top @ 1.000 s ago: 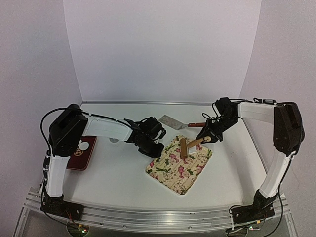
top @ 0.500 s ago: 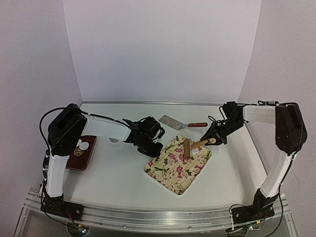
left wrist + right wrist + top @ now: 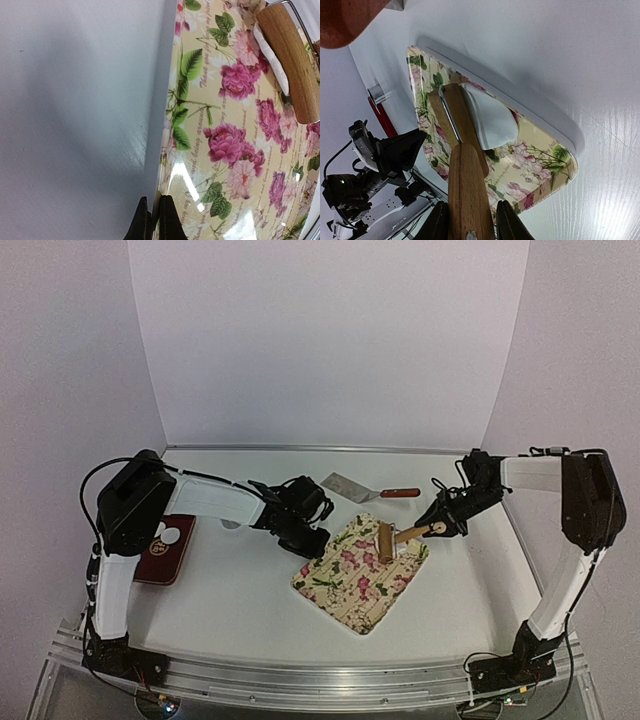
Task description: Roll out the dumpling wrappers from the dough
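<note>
Counter (image 3: 230, 590), white.
Board (image 3: 350, 580), floral. The left gripper (image 3: 154, 220) is clenched on its edge, shown close only by the left wrist view. That view also shows script among the roses, "Thank you for", the rest unreadable.
Tray (image 3: 150, 565), red, seen from the top and right wrist views. It holds two dumpling wrappers (image 3: 171, 536), well apart from the board.
Spatula (image 3: 368, 490).
Roller (image 3: 385, 540), wooden, its handle grasped by the right gripper (image 3: 470, 225).
Dough (image 3: 490, 122), flattened and white, under the roller on the board; top and wrist views.

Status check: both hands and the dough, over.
Left hand shut on board edge. Right hand shut on roller handle, roller on dough. Two wrappers on red tray. Spatula beyond board, apart.
</note>
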Tool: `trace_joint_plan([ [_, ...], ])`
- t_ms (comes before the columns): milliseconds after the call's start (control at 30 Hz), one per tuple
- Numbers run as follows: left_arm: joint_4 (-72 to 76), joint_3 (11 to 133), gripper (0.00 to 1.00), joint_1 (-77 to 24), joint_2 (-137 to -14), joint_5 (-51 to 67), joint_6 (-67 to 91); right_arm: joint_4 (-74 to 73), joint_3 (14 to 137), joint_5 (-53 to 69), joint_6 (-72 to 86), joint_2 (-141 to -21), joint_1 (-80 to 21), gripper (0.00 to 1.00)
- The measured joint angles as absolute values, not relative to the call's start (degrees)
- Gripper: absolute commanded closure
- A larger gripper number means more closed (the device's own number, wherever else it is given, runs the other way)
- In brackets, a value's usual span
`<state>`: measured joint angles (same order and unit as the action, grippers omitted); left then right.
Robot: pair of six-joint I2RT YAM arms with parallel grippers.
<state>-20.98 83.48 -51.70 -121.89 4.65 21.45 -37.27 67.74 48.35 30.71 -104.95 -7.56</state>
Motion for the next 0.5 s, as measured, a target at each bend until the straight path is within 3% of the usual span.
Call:
trace_joint_plan([
  [500,-21.14,83.55,1.00,-51.51,-121.89,4.60,21.51,-38.60,66.32,49.30,28.62,-104.31,-4.89,1.00],
])
